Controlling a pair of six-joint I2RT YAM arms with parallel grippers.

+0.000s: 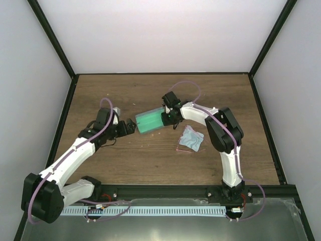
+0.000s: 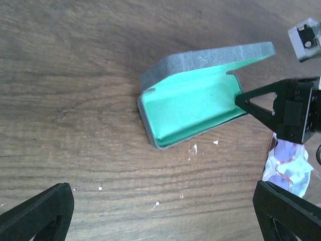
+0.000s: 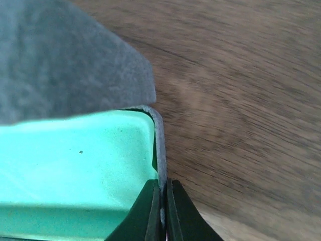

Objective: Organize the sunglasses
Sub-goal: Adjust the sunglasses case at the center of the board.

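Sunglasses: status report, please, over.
Left fingers open, beside case. Right fingers shut on open case's rim. Sunglasses on cloth, outside case. No obstacle seen.

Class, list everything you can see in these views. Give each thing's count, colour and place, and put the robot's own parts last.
table: one, brown wood, under everything
case: one, grey outside, green inside, lid open, mid-table between the arms
cloth: one, light blue, right of the case
sunglasses: one pair, pinkish frame, lying on the cloth
white specks: several, on the table near the case
left arm: one, white and black, jaws wide open, by the case's left end
right arm: one, white and black, jaws shut on the case's rim
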